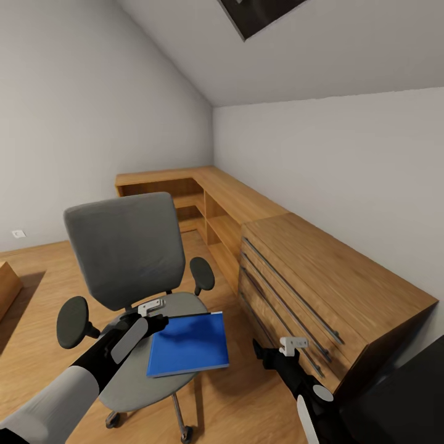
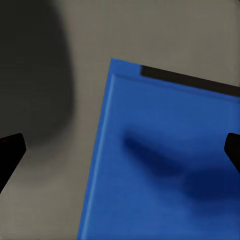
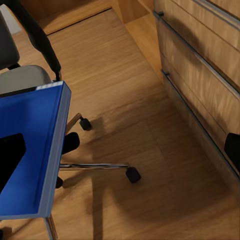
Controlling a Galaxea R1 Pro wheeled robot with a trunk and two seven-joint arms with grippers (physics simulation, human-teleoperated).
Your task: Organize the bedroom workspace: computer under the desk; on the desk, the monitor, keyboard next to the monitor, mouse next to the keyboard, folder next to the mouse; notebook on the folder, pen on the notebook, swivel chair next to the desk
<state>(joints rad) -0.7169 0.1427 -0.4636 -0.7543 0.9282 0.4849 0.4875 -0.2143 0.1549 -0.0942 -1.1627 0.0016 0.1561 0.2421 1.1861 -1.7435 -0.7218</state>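
Observation:
The bright blue folder (image 1: 189,345) lies flat on the grey seat (image 1: 132,382) of the swivel chair (image 1: 126,246), overhanging the seat's right edge. A thin dark strip runs along the folder's far edge. My left gripper (image 1: 158,322) hovers over the folder's far-left corner. In the left wrist view it (image 2: 120,150) is open, fingertips (image 2: 10,150) wide apart above the folder (image 2: 165,165). My right gripper (image 1: 259,351) hangs to the right of the chair, apart from the folder. It (image 3: 120,152) is open and empty, with the folder (image 3: 30,150) at its side.
A light wooden dresser (image 1: 320,277) with long bar handles stands close on the right, and low wooden shelving (image 1: 209,197) runs into the corner. A black surface (image 1: 407,394) shows at lower right. The chair's chrome base and castors (image 3: 132,174) stand on plank floor.

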